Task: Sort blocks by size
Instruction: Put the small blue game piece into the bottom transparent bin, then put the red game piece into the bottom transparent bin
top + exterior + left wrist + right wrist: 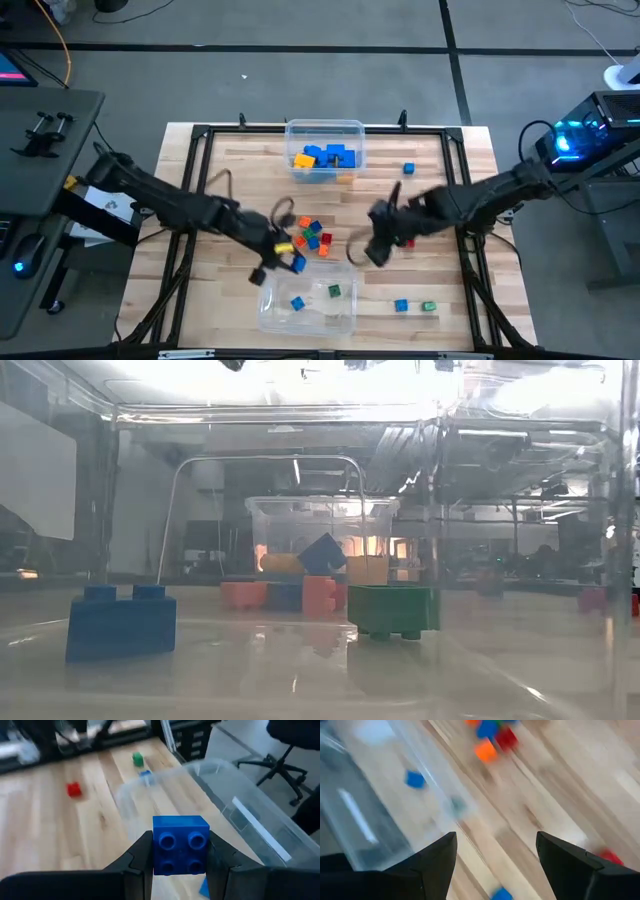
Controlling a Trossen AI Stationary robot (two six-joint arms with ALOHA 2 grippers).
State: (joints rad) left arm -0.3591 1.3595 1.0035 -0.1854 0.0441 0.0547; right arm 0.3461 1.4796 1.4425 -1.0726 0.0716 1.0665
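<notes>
My left gripper (290, 262) is shut on a small blue brick (180, 845), above the far edge of the near clear bin (270, 318). That bin holds a small blue cube (297, 303) and a green one (334, 291); both also show in the low view (120, 625) (393, 610). A pile of tiny cubes (312, 235) lies at the table's middle. My right gripper (372, 252) is open and empty, right of the pile, above bare wood (495, 865). The far clear bin (352, 130) holds larger blue and yellow blocks (325, 157). My left gripper pinches the small blue brick by two opposite side faces (156, 847) between its two fingers (140, 857). The studded face points toward the wrist camera. The brick is lifted clear of the table, over the near bin's edge.
Loose cubes lie on the wood: a blue one (408, 169) at the far right, a red one (407, 243) by my right gripper, a blue one (400, 305) and a green one (428, 306) at the near right. A black frame (200, 135) borders the table.
</notes>
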